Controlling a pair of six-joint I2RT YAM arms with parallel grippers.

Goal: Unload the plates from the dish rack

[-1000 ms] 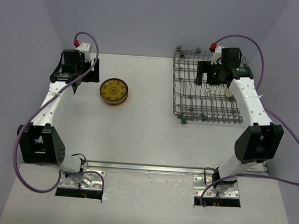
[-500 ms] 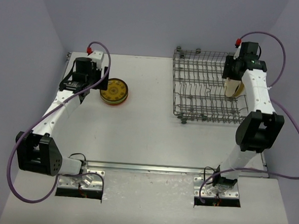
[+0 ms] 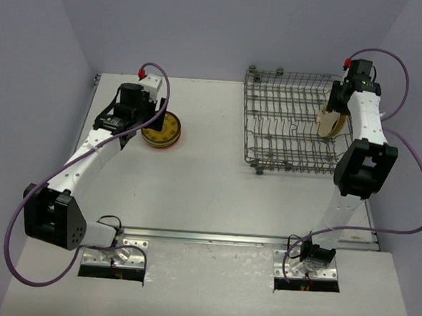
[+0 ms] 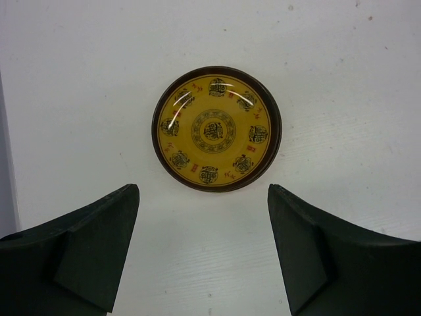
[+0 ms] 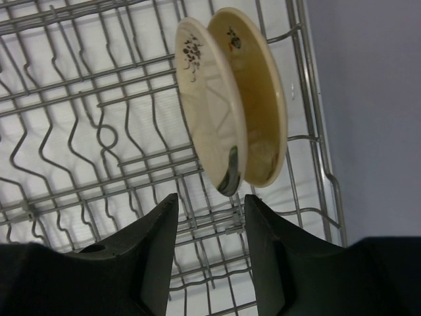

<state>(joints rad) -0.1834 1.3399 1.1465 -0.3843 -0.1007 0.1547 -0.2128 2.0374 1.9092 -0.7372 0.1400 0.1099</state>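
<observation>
The grey wire dish rack (image 3: 284, 127) stands at the back right. Two beige plates (image 3: 330, 122) stand on edge at its right side. In the right wrist view a cream plate (image 5: 207, 99) leans against a tan plate (image 5: 263, 105) among the rack wires (image 5: 99, 131). My right gripper (image 5: 210, 197) is partly open just short of their lower rims, with nothing between its fingers. A yellow patterned plate (image 4: 217, 128) tops a small stack (image 3: 162, 130) with an orange-red rim, flat on the table. My left gripper (image 4: 202, 201) is open well above it, empty.
The white table (image 3: 209, 194) is walled by grey panels on the left, back and right. The rack's raised right side wire (image 5: 316, 131) runs close beside the tan plate. Purple cables (image 3: 402, 84) loop off both arms.
The right arm swung from the rack's middle to its right side over the standing plates, and its jaws narrowed. The left arm moved right, toward the yellow plate stack.
</observation>
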